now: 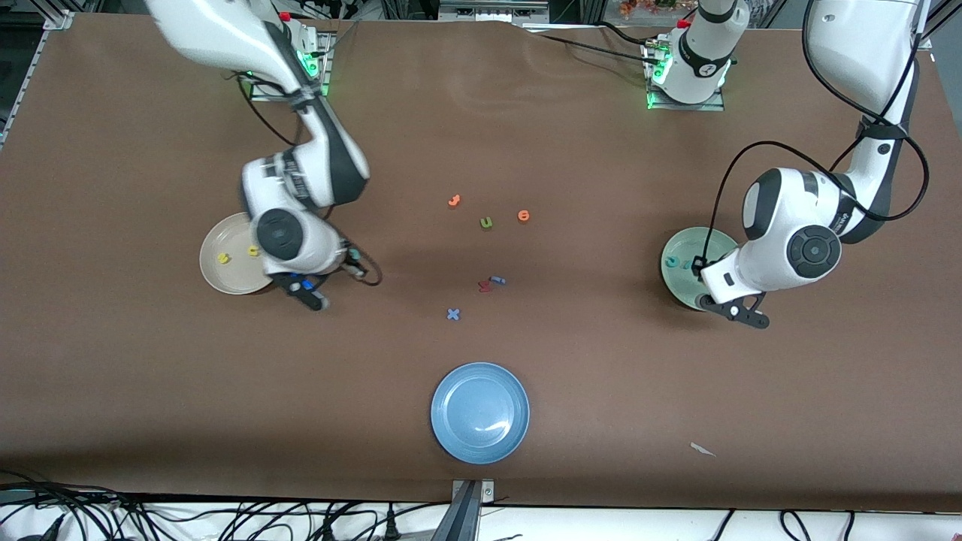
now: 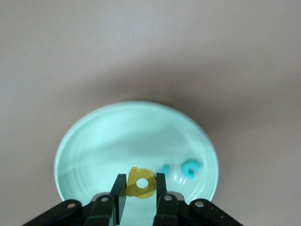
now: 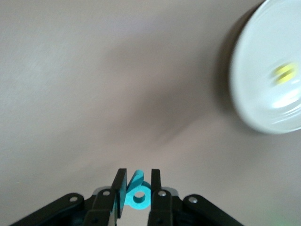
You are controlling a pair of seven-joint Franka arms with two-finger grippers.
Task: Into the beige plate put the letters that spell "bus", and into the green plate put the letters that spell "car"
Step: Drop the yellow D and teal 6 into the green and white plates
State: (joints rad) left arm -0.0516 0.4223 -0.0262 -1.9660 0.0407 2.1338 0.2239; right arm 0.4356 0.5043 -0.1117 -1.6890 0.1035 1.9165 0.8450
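Our right end effector [image 3: 135,188] is pinched tight on the teal "b" [image 3: 137,195]. It hangs over the brown worktop [image 1: 601,361], just beside the beige plate [image 1: 218,274]. Two yellow letters [image 1: 223,258] lie in that plate. Our left end effector [image 2: 141,186] squeezes the yellow "a" [image 2: 141,184] over the green plate [image 2: 103,136]. Two teal letters lie in the green plate already, the "c" [image 2: 192,167] and one more [image 2: 166,168] next to it that we cannot read. Out in the middle of the worktop, well apart from both plates, we see two orange letters [image 1: 454,200], with a green "u" [image 1: 486,222] between them. A blue "x" [image 1: 453,314] sits nearer to the front camera. A red piece [image 1: 485,285] touches a small blue piece [image 1: 497,281]. A blue plate [image 1: 481,412] sits closest to the front camera, and a little white scrap [image 1: 703,449] lies toward the left arm's end.
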